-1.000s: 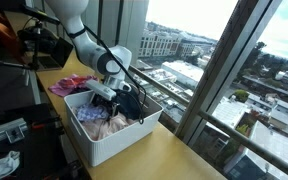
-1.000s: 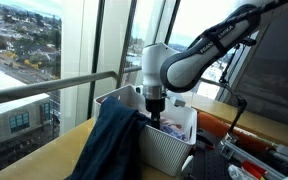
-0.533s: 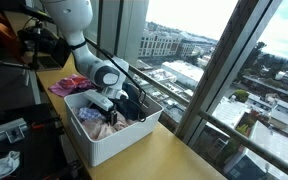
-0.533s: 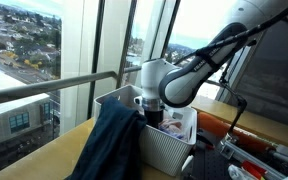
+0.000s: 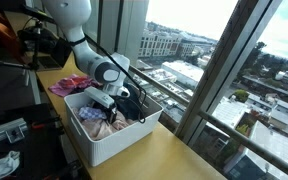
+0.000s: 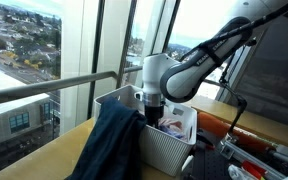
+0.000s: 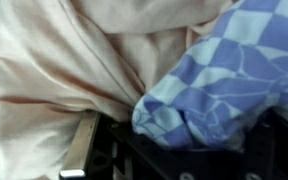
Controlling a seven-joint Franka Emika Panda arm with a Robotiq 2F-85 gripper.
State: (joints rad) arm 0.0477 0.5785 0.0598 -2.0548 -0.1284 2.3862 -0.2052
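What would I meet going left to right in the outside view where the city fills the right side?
In order: pink cloth → gripper → dark garment → slanted window beam.

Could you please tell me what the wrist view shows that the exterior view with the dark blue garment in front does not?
Only the wrist view shows, close up, a pale pink cloth beside a blue-and-white checked cloth. Only the exterior view shows the white bin, the dark blue garment draped over its wall, and the windows. Both show the tool down among the clothes; it is partly open and closing.
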